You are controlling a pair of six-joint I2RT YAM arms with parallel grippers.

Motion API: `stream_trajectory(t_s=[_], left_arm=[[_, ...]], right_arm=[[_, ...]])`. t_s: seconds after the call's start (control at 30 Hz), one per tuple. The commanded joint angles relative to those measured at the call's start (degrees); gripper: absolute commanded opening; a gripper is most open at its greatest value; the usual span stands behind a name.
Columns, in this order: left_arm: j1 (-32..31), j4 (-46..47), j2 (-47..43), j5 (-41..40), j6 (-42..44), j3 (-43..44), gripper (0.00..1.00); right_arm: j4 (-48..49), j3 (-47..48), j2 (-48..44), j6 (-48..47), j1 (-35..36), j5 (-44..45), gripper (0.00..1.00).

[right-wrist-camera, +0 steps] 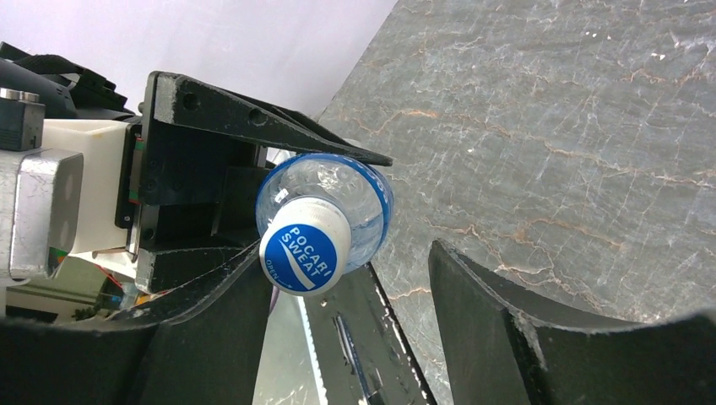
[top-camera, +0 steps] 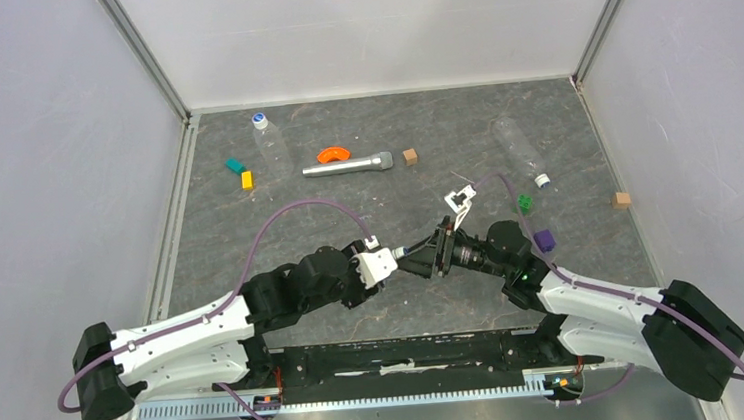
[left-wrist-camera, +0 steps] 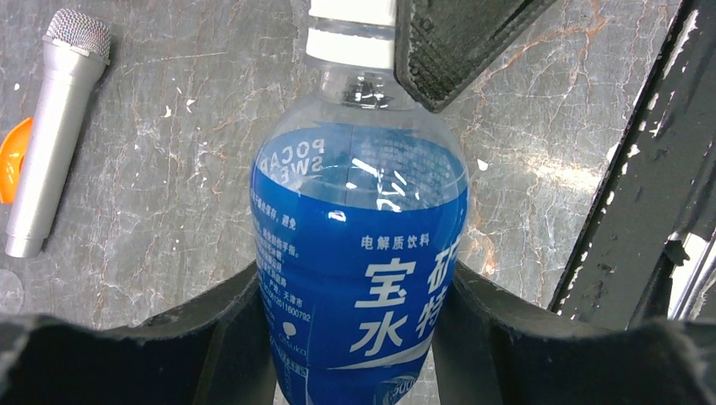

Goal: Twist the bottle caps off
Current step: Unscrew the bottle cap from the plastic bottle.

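Held off the table (top-camera: 397, 198), between the two grippers: blue-labelled bottle (left-wrist-camera: 359, 211). Clamped round its lower body by the left gripper (left-wrist-camera: 355, 325), fingers (left-wrist-camera: 228, 337) pressed on either side of the label. Long axis across that gripper's fingers, Pocari cap (left-wrist-camera: 350, 13) at 12 o'clock in the left wrist view. In the top view, lying 9-to-3 o'clock, cap end towards 3, pointed straight at the right gripper (right-wrist-camera: 350, 261).

Right gripper: jaws apart, nothing held. Faces the Pocari cap (right-wrist-camera: 306, 246) end-on, so judged the nearer hand for the twist. Cap not centred in the gap: at 9 o'clock from the midpoint, just beside one finger; contact cannot be told. Other finger well clear at 3 o'clock. Small shift towards 9 o'clock judged necessary before closing; otherwise a lopsided grip likely.

Writing: "POCARI SWEAT" in white on the blue cap top. Same name seen reversed through the clear shoulder. White Chinese characters on the label front, "电解质饮料" legible.

Further out on the table, top view: right-side bottle (top-camera: 518, 146), unlabelled, lying down at 1 o'clock from the grippers, right-side cap (top-camera: 542, 181) on. Left-side bottle (top-camera: 273, 148), unlabelled, lying down at 11 o'clock, left-side cap (top-camera: 260, 119) on. No writing legible on either.
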Motion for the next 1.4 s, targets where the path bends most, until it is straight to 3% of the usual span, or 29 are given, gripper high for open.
stream_trajectory(t_s=[0.0, 0.53, 0.7, 0.9, 1.13, 1.37], left_arm=[[0.1, 3.1, -2.2, 0.0, -0.5, 1.0, 0.04], [0.1, 3.0, -3.7, -0.6, -0.8, 0.3, 0.04], [0.1, 2.9, -2.8, -0.7, -0.7, 0.2, 0.04], [0.0, 2.9, -2.0, -1.3, -0.6, 0.2, 0.04], [0.0, 2.8, -0.3, -0.8, -0.5, 0.9, 0.04], [0.1, 2.1, -0.2, 0.0, -0.7, 1.3, 0.04]], right_arm=[[3.8, -2.2, 2.0, 2.4, -0.8, 1.2, 0.7], [5.5, -3.7, 2.3, 2.3, -1.9, -0.1, 0.71], [11.9, -3.5, 2.3, 2.0, -2.0, -7.0, 0.74], [10.0, -1.5, -2.2, -2.3, -2.0, -13.3, 0.77], [-1.1, 1.9, -6.7, -7.9, -1.9, -8.5, 0.78], [-2.4, 3.6, -5.8, -6.4, -2.0, -3.1, 0.78]])
